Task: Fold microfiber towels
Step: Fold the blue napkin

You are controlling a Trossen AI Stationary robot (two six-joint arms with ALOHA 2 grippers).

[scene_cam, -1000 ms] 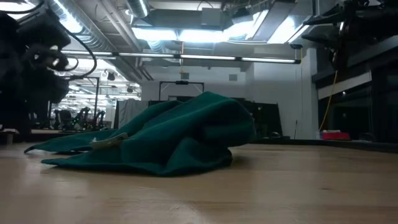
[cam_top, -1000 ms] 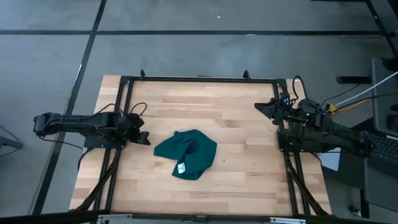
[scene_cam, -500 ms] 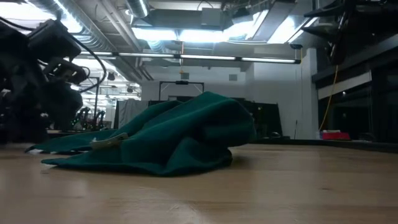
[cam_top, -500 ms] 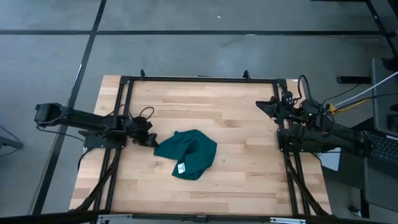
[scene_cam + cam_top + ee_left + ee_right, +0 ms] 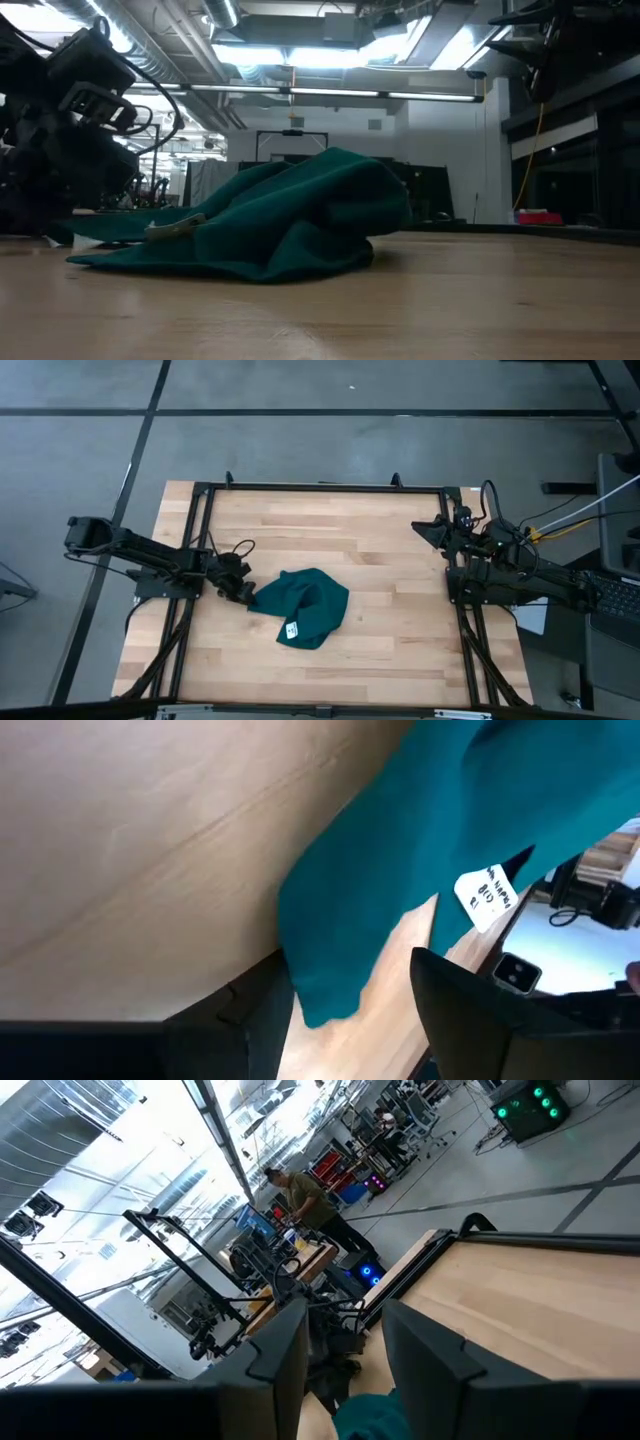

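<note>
Dark fingers (image 5: 245, 1020) of the left gripper (image 5: 240, 591) are spread around the towel's (image 5: 302, 606) left corner, not closed. The crumpled teal towel is found mid-table (image 5: 380, 550), white tag (image 5: 292, 629) near. The right gripper (image 5: 428, 531), parted and empty, is parked far right.

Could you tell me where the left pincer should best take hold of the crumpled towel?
Grip the towel by its thin corner lying flat toward the left pincer, coming in low from that side; the open fingers already flank it, while the middle is bunched high.
</note>
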